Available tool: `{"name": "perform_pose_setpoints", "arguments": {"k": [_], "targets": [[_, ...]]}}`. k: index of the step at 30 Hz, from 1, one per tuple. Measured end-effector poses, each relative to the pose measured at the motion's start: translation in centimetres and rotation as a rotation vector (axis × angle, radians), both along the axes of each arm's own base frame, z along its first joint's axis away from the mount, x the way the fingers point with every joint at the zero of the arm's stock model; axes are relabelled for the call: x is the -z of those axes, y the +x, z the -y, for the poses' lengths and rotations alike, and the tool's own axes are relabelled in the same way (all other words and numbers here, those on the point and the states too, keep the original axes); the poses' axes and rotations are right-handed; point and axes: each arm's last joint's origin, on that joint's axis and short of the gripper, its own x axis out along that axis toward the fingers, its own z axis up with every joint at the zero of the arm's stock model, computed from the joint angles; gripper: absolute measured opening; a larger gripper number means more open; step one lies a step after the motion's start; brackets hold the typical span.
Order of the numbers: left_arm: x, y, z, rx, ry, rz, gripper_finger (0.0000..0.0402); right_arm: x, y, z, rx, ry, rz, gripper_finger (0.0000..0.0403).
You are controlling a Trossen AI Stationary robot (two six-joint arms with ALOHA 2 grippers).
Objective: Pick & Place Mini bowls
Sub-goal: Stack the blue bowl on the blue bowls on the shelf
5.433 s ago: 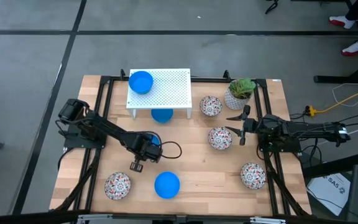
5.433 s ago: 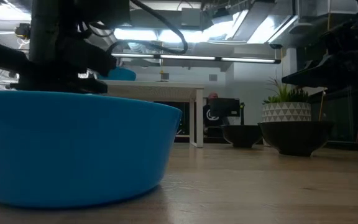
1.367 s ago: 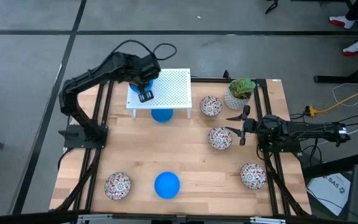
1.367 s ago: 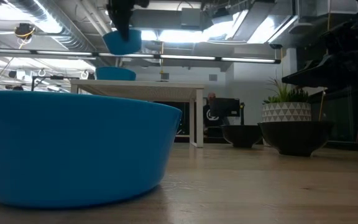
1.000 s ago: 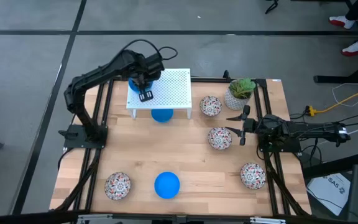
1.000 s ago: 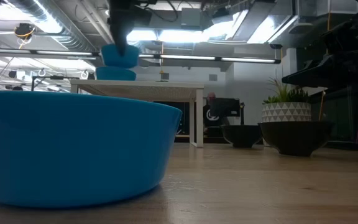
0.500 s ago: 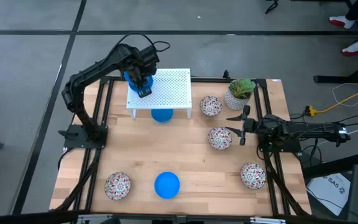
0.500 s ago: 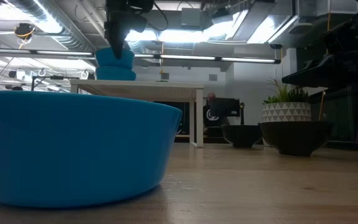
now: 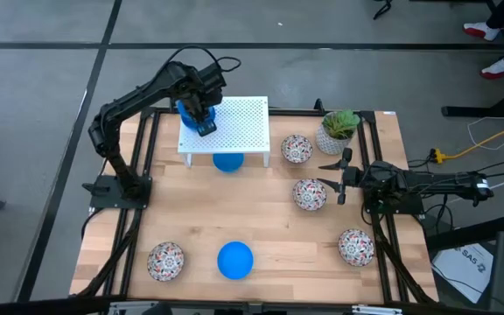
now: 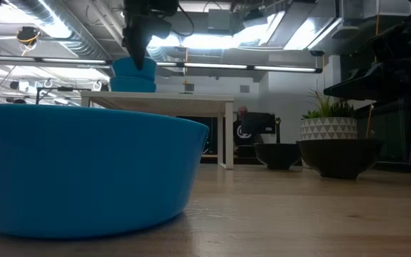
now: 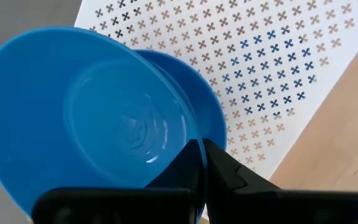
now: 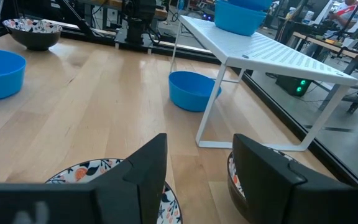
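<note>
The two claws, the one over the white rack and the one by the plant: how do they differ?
The left claw is shut on the rim of a bright blue mini bowl above the white perforated rack; the right claw stands open and holds nothing. The left arm reaches high over the rack; the right lies low beside a floral-patterned bowl. Both are dark, two-fingered.

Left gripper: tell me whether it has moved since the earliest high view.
Yes. The left gripper went from the table's front to the white perforated shelf.

Four blue bowls [image 9: 234, 260], four floral bowls [image 9: 165, 261], one plant [image 9: 339, 129].
</note>
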Motion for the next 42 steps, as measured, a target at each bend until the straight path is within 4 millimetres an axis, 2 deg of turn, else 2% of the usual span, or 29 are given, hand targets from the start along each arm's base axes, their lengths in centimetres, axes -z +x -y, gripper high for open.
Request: {"name": "perform_pose_setpoints", "arguments": {"k": [6,22,38,42], "targets": [[0.1,0.0,0.0,-0.017,0.006,-0.015,0.0003,0.0,0.0,0.0,0.0,0.0,0.0,0.0182],[2.4,1.7,-0.8,-0.021,-0.039,-0.091,0.0009,0.0,0.0,0.0,0.0,0.0,0.0,0.0182],[2.4,1.6,-0.8,-0.026,-0.035,-0.107,0.0092,0.0,0.0,0.0,0.0,0.0,0.0,0.0182],[1.7,1.3,-0.2,0.02,-0.054,-0.075,0.0103,0.0,0.0,0.0,0.0,0.0,0.0,0.0182]]}}
